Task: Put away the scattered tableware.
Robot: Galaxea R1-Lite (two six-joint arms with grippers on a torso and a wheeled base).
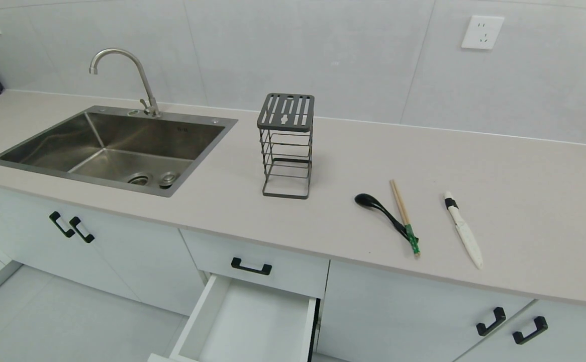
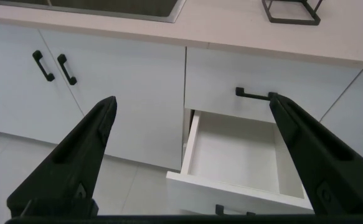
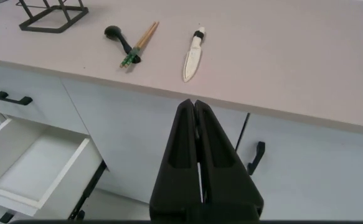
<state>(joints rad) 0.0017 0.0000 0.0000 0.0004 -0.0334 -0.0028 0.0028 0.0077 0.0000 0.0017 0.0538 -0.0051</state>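
Note:
On the beige counter (image 1: 474,166) lie a black spoon (image 1: 381,211), a pair of wooden chopsticks (image 1: 404,217) with green ends crossing its handle, and a white sheathed knife (image 1: 463,229). The same spoon (image 3: 119,38), chopsticks (image 3: 139,45) and knife (image 3: 193,55) lie near the counter's front edge. A dark wire cutlery rack (image 1: 286,145) stands upright mid-counter. My left gripper (image 2: 190,109) is open, held low in front of the cabinets above an open white drawer (image 2: 237,158). My right gripper (image 3: 195,109) is shut and holds nothing, below the counter edge in front of the knife.
A steel sink (image 1: 107,146) with a faucet (image 1: 124,75) sits at the counter's left. The open drawer (image 1: 245,322) juts out below the rack. Cabinet doors with black handles (image 1: 72,226) line the front. A wall socket (image 1: 482,31) is on the tiled wall.

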